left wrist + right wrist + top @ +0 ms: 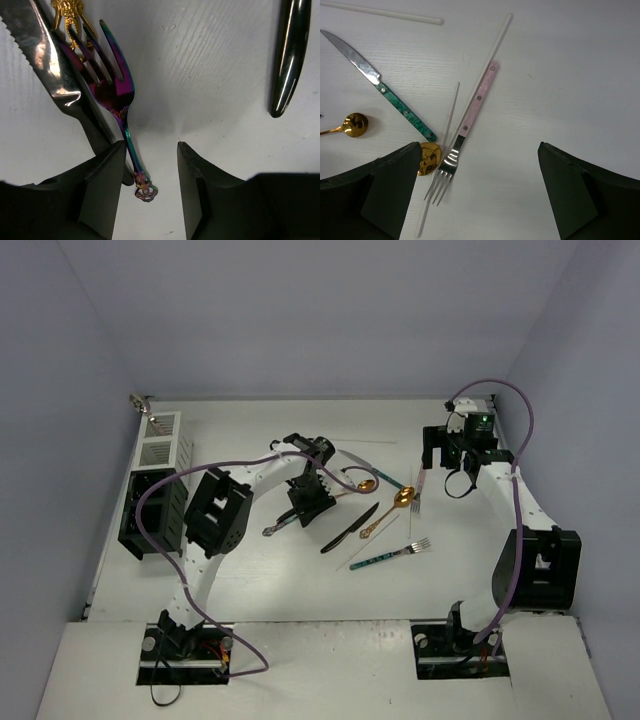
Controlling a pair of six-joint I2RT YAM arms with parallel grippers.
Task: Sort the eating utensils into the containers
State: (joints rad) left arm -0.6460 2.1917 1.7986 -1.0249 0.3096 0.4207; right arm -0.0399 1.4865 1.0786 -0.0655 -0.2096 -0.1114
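Cutlery lies scattered mid-table. In the left wrist view my left gripper (150, 152) is open, low over the table, with the end of an iridescent purple fork (117, 90) between its fingers, untouched. A silver knife (47, 55) lies beside the fork, and a black knife (290, 55) is at the right. My right gripper (479, 149) is wide open above a pink-handled fork (472, 115), a teal-handled knife (395, 102), two gold spoons (355, 124) and thin sticks (492, 50). The containers stand at the left: a white slatted bin (165, 438) and black bins (150, 510).
From above, my left gripper (306, 504) is at the table's centre and my right gripper (450, 462) at the back right. A black knife (350, 528) and a teal-handled fork (390, 555) lie between the arms. Purple cables loop over both arms. Walls close three sides.
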